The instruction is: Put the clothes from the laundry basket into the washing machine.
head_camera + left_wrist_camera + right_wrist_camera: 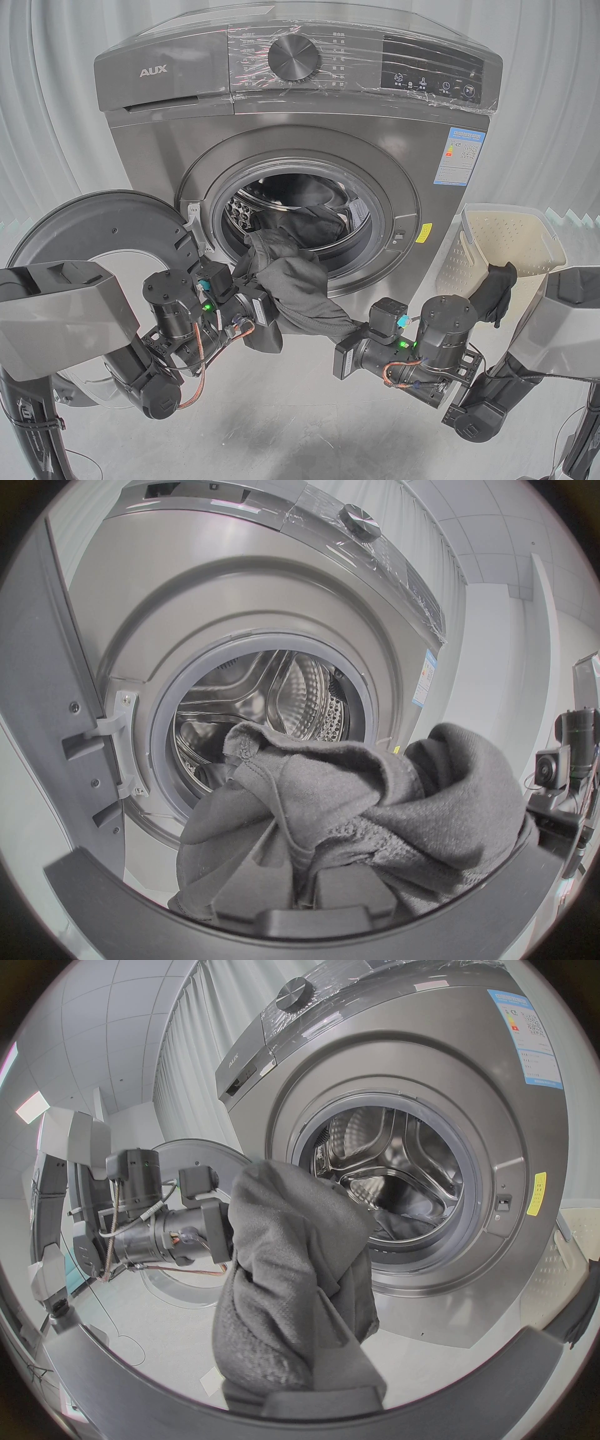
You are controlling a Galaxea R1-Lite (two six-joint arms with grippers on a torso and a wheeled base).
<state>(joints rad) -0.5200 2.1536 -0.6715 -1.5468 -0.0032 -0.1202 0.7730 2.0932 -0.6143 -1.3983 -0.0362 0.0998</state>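
A dark grey garment (pixel 294 287) hangs in front of the washing machine's open drum (pixel 275 187), its upper end held up in front of the door seal. My left gripper (pixel 265 312) is shut on its left side, and in the left wrist view the cloth (pixel 375 799) bunches over that gripper (pixel 306 886). My right gripper (pixel 350 331) is shut on the garment's lower right end; the cloth (pixel 294 1285) leaves this gripper's body plainly visible. Dark clothes (pixel 315 219) lie inside the drum. The cream laundry basket (pixel 531 215) stands to the right with a black garment (pixel 495 290) hanging over its rim.
The round machine door (pixel 94 231) stands swung open at the left, close behind my left arm. The basket stands upright beside the machine's right side. Bare grey floor (pixel 281 412) spreads below both arms.
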